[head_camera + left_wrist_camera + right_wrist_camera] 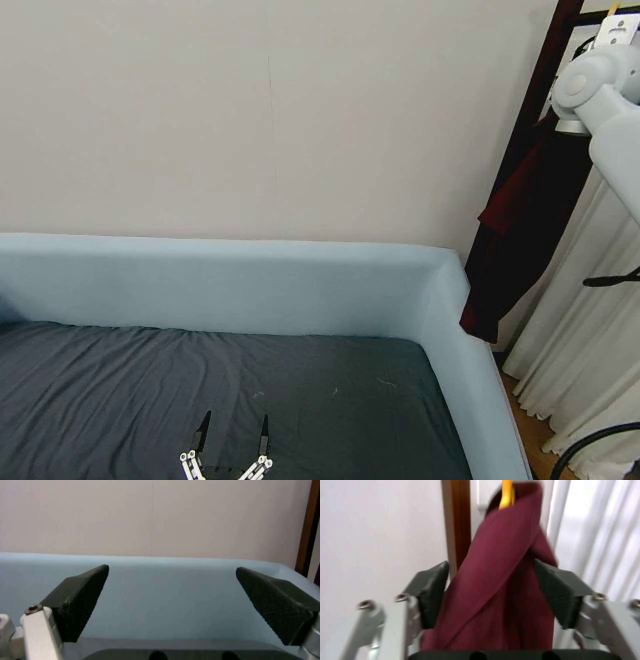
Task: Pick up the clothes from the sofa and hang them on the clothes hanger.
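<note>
left tool (235, 420) spread wide, low over sofa (300, 290) seat, loads of room. right tool (491, 564) spread around hanging maroon garment (495, 622); contact unclear.

Soft even indoor light, wall (270, 120) evenly lit, curtains (590, 330) glowing brightest, near glare

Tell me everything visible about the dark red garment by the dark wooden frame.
The dark red garment is soft woven-looking cloth, hanging in long folds from a yellow hanger beside the dark wooden frame, past the end of the sofa. It hangs between the fingers of the open right claw; contact cannot be judged.
</note>
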### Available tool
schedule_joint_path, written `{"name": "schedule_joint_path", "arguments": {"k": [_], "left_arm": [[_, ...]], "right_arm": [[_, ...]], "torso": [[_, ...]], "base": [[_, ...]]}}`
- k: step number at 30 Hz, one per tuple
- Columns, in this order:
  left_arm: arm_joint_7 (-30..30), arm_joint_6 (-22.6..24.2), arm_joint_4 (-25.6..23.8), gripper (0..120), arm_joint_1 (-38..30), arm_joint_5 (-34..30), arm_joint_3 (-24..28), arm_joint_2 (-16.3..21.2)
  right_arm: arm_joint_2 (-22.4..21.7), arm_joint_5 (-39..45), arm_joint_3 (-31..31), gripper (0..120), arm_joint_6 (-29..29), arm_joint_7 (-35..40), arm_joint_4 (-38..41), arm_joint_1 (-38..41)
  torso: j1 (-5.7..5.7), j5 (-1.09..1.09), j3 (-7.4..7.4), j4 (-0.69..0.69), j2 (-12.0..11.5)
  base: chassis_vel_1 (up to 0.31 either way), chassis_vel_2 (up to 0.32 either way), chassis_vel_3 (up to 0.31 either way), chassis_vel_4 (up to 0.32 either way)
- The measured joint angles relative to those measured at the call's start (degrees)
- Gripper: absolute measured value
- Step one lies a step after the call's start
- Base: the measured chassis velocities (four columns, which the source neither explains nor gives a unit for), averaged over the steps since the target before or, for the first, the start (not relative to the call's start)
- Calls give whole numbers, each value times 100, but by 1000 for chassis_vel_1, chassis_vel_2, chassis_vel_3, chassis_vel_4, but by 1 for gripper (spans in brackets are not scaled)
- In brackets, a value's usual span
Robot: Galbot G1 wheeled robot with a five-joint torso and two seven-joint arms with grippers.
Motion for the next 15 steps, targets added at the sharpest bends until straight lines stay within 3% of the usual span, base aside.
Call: {"name": "schedule_joint_path", "arguments": {"k": [7,9,11,12,13,14,15], "left_arm": [[-6,11,-3,100,17,22,-14,-63],[-6,9,-3,100,21,25,-16,-69],[-7,5,-5,100,36,37,-26,-83],[-12,-4,-2,100,40,45,-42,-108],[-9,-10,8,100,41,45,-49,-131],[-9,-10,8,100,41,45,-49,-131],[-7,-13,10,100,42,42,-55,-147]], "right_arm": [[-928,-693,444,97,1280,-1058,1501,-935],[-1056,-734,571,98,1438,-1197,1699,-1112],[-1604,-1041,1241,100,1974,-1665,2462,-1971],[-2157,-1348,1778,100,2384,-2047,3029,-2879],[-2542,-1464,2154,100,2619,-2286,3464,-3582],[-2542,-1464,2154,100,2619,-2286,3464,-3582],[-2796,-1487,2476,100,2772,-2398,3795,-4113]], "torso": [[0,1,0,0,0],[0,-2,0,2,0],[0,-1,0,6,0],[-2,3,-1,-6,1],[-1,7,-1,-8,0],[-1,7,-1,-8,0],[-1,6,-1,-10,1]], "base": [[0,0,0,0],[0,0,0,0],[0,0,0,0],[0,0,0,0],[0,0,0,0],[0,0,0,0],[0,0,0,0]]}}
